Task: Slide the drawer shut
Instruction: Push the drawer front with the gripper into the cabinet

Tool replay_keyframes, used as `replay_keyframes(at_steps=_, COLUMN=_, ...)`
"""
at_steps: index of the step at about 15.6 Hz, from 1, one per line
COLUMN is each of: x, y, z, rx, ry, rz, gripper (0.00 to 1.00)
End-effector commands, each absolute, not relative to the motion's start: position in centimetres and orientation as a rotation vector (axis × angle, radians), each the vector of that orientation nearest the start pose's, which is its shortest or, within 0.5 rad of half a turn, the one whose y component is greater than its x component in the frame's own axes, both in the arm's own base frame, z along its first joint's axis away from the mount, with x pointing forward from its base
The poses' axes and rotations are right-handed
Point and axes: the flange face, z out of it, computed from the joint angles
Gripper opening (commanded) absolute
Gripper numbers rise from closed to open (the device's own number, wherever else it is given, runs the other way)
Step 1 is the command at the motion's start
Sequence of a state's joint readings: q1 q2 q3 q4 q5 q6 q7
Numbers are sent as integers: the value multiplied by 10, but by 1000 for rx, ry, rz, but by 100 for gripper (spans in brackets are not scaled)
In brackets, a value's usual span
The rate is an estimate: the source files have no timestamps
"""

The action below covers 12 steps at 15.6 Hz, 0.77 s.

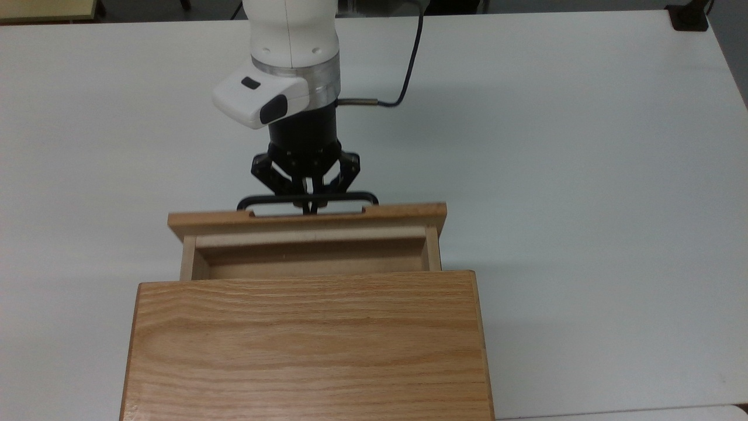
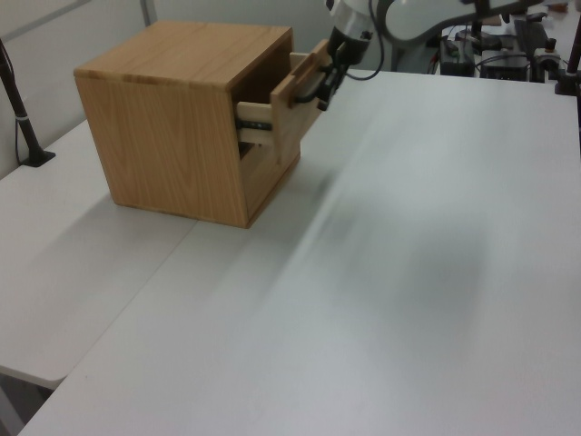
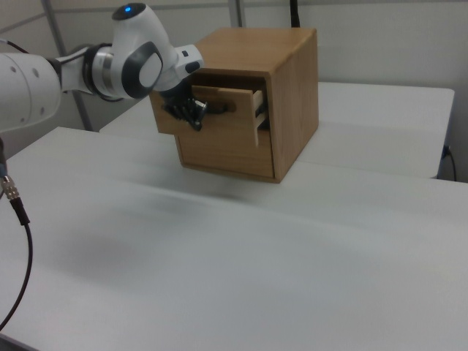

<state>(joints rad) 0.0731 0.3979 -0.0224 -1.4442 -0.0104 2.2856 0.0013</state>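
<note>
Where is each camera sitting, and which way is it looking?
Top view: high above, looking straight down on the cabinet, with the drawer and the gripper on its handle, under the white wrist.
Left view: low at one side of the table, facing the cabinet, the drawer and the gripper.
Right view: low at the other side, facing the drawer front, with the gripper and much of the white arm.
All three share the drawer, partly open, and the gripper.
</note>
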Motion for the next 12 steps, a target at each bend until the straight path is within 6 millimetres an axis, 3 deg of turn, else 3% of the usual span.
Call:
replay_keyframes(at_steps=1, x=738, y=40, z=513, rx=-2966, ry=13, rz=-951, gripper=0)
replay_keyframes(at_steps=6, x=754, y=44, z=508, rx=-2814, ry=4, rz=-1305, gripper=0)
replay_keyframes(at_steps=12, x=753, y=39, z=510, rx=-2814, ry=-14, rz=-1339, gripper=0)
